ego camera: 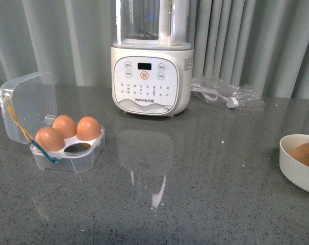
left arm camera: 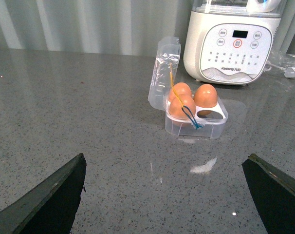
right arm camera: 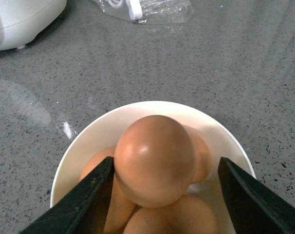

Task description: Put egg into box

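The egg in the bowl is straddled by the right gripper, jaws apart, apparently not clamped. The left gripper is held wide open, short of the box.

glossy speckled stone counter, clear plastic box, smooth egg

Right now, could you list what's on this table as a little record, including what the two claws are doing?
Box: clear case, lid open, on the robot's left
Eggs in box: three; one cell empty
Bowl: white, on the right, holding several brown eggs
Right claw: open, astride the bowl's top egg
Left claw: open, empty, facing the box
Behind: white kitchen appliance, plastic bag
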